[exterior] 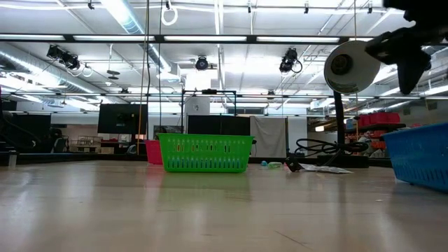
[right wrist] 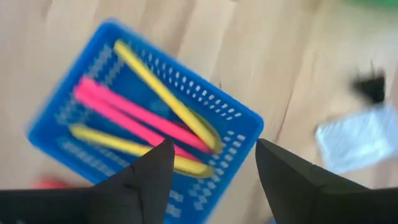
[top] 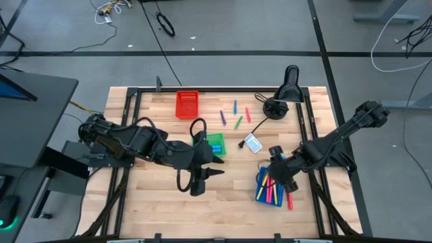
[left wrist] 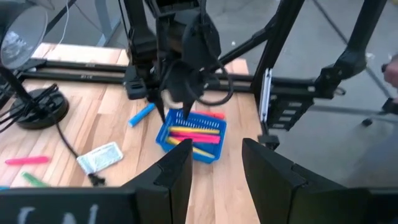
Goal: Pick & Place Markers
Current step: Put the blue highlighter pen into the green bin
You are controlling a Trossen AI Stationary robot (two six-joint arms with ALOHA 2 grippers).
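Note:
Several yellow and pink markers [right wrist: 146,115] lie in the blue tray [top: 268,189] at the table's right near side. My right gripper [right wrist: 211,168] hangs open just above that tray [left wrist: 189,134], fingers pointing down, nothing between them. A blue marker [left wrist: 142,114] and a red marker [top: 290,201] lie flat on the table beside the tray. Purple [top: 223,117], blue [top: 235,106], green [top: 239,122] and red [top: 248,115] markers lie loose on the far middle of the table. My left gripper [left wrist: 214,168] waits open and raised at mid-table [top: 209,177], holding nothing.
A green tray [top: 216,143] stands at the table's middle and a red tray [top: 187,104] by the far edge. A white-and-blue card [top: 252,143] lies between the green tray and the blue one. A black desk lamp [top: 283,94] with its cord stands at the far right.

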